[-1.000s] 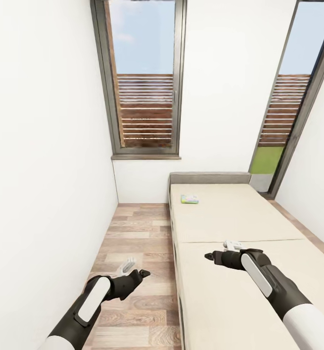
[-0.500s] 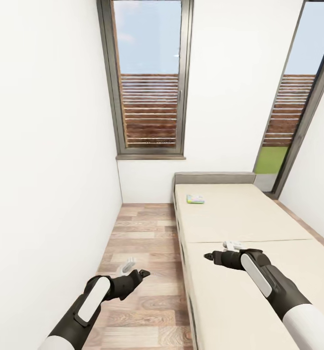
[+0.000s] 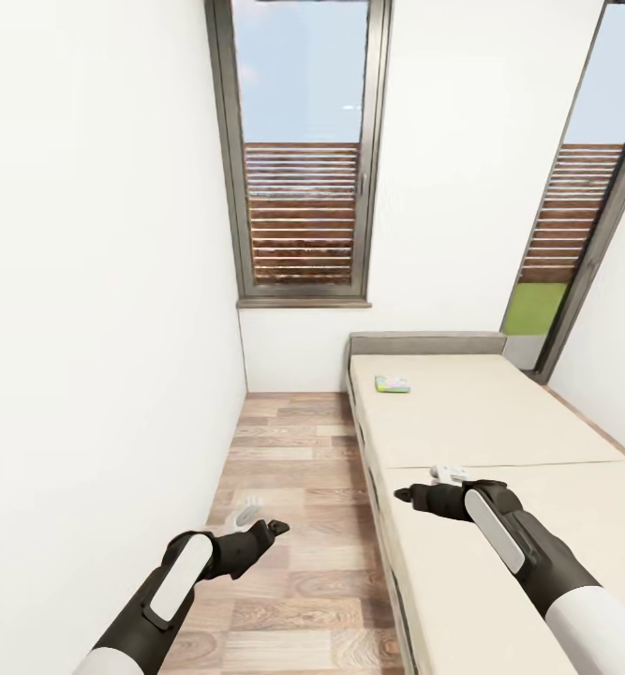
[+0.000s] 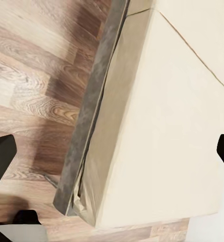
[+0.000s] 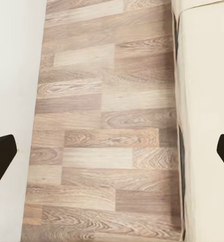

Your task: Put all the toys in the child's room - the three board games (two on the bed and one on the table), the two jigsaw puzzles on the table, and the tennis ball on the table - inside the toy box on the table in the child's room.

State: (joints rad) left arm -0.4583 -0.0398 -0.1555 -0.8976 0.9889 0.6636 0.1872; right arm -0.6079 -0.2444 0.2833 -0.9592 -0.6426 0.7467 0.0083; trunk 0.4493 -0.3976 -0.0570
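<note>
One board game point(image 3: 393, 383), a small flat box with a green edge, lies on the bed point(image 3: 499, 422) close to the grey headboard point(image 3: 426, 343). My right gripper point(image 3: 402, 493) hovers over the bed's near left edge, well short of that box. In the right wrist view it point(image 5: 112, 154) is open and empty, above floor planks and the bed's side point(image 5: 207, 101). My left gripper point(image 3: 278, 528) hangs over the wood floor beside the bed. The left wrist view shows it point(image 4: 112, 151) open with nothing between its fingers, facing the bed corner point(image 4: 167, 126).
A narrow strip of wood-plank floor point(image 3: 293, 469) runs between the white left wall point(image 3: 96, 328) and the bed. A tall dark-framed window point(image 3: 303, 150) stands in the far wall, and a second window point(image 3: 584, 187) is at the right.
The whole picture has shifted: window, bed and box now sit further right, so the camera has moved. Both arms hold the same pose and both grippers stay open.
</note>
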